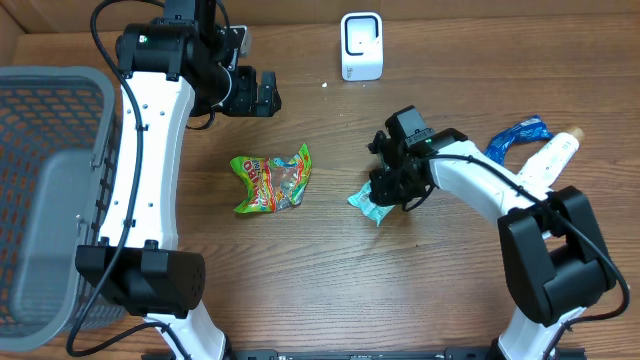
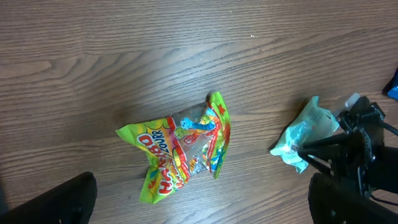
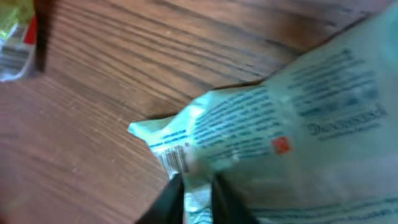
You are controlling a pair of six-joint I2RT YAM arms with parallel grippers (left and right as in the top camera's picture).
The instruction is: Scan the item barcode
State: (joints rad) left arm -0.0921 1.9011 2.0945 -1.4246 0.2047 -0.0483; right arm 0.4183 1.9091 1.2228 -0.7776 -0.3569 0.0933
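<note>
A pale teal packet [image 1: 365,203] lies on the wooden table to the right of centre. Its printed back and a small barcode [image 3: 174,158] fill the right wrist view. My right gripper [image 1: 392,185] is down on the packet's right side. Its two dark fingertips stand close together on a narrow strip of the packet's edge [image 3: 199,199]. A white scanner [image 1: 361,46] stands upright at the back of the table. My left gripper [image 1: 268,92] hangs high at the back left, open and empty. Its fingers [image 2: 56,199] frame a green candy bag [image 2: 180,149].
The green candy bag [image 1: 272,180] lies crumpled mid-table. A grey mesh basket [image 1: 50,190] takes up the left edge. A blue packet [image 1: 515,138] and a white bottle [image 1: 550,158] lie at the far right, behind my right arm.
</note>
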